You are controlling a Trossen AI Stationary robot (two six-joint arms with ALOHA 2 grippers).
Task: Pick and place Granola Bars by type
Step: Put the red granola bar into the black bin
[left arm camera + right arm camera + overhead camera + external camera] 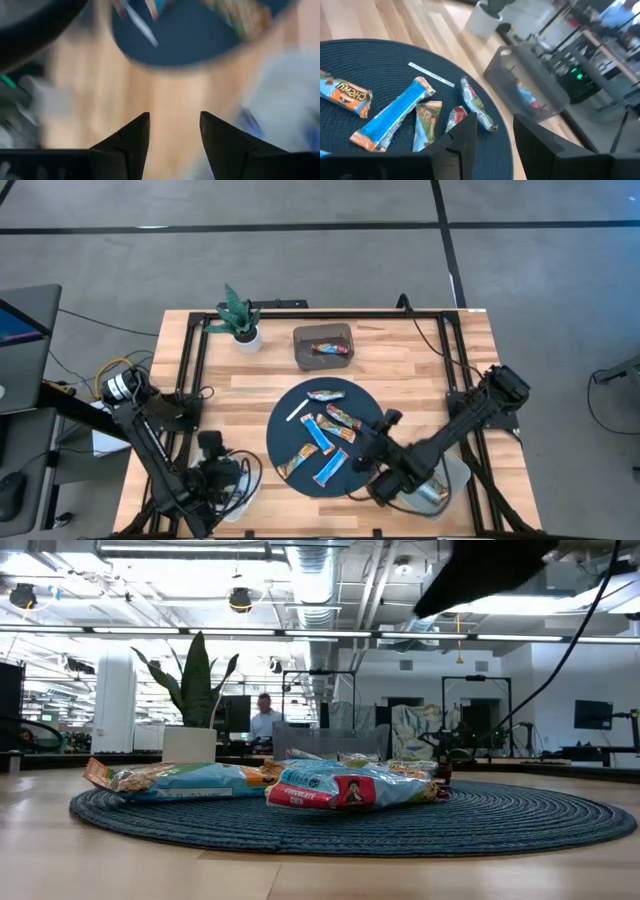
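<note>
wooden table [420,360] | on it: round dark mat [290,415], potted plant [240,320], grey bin [322,347], possibly two bowls

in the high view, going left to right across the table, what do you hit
left gripper → potted plant → white stick → grey bin → right gripper
</note>
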